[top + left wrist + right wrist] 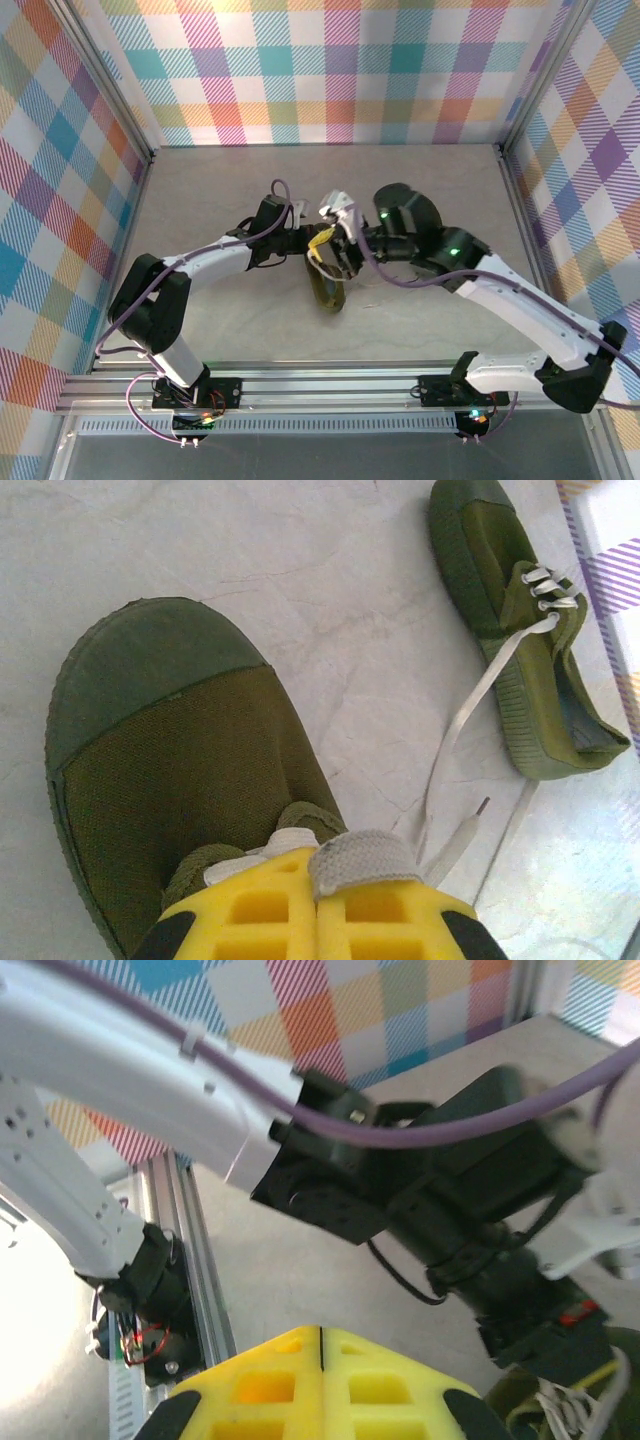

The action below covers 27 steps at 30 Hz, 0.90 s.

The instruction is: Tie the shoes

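Two grippers crowded over one shoe is where I'd expect trouble. Closest to the left wrist camera, the left gripper (318, 880) has its yellow fingers (250, 910) pressed together with a flat pale lace (365, 860) caught at the tips, right above the tongue of the near shoe (170, 770). That shoe sits upright around the middle of the table (300, 580). My worry: nothing pins it down, so a hard pull on the lace could drag or tip it instead of drawing the lace tight. The bite is also right at the fingertips, so the lace might just slide out. The right gripper (320, 1345) is closed too, pads flush with nothing visible between them. It's so near the left arm's wrist (430, 1210) that any careless swing could knock the two together or snag that purple cable (400, 1130). Further off toward the plaid wall, the far shoe (520, 650) looks upright, with its loose lace (470, 705) trailing across the table toward the near shoe, so it could get swept up by accident. Pose-wise, from above both arms start at the near edge, bow outward, then fold in to meet almost head-on mid-table.
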Each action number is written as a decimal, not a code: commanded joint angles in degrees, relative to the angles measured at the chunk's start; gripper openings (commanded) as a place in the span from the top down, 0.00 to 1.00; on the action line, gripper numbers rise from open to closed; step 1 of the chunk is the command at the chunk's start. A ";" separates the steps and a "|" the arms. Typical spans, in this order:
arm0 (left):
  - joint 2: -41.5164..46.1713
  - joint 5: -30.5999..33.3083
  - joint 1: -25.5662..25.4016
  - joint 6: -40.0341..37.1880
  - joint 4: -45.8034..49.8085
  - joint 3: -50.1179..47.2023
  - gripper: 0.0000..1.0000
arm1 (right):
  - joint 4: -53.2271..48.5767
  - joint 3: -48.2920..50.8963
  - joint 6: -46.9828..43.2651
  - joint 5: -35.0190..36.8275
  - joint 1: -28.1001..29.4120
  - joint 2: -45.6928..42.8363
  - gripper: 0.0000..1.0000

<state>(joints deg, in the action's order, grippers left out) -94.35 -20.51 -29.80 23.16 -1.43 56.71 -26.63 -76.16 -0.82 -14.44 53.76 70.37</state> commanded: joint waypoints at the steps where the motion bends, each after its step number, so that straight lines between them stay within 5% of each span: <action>1: -0.57 -4.51 0.87 0.71 0.14 1.50 1.00 | 9.55 1.90 -7.23 3.88 4.93 3.12 1.00; 13: -1.45 -9.27 1.86 0.53 0.12 2.46 1.00 | 14.50 0.92 -25.53 22.80 18.64 21.04 1.00; 27: -1.26 -11.22 2.12 -0.73 1.89 3.76 1.00 | 20.34 -7.56 -41.68 41.51 22.71 44.93 1.00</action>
<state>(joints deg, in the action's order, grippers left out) -95.53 -30.00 -28.29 23.11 -0.69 58.74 -9.67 -79.72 -37.08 22.31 76.16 112.88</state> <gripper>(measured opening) 0.054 0.045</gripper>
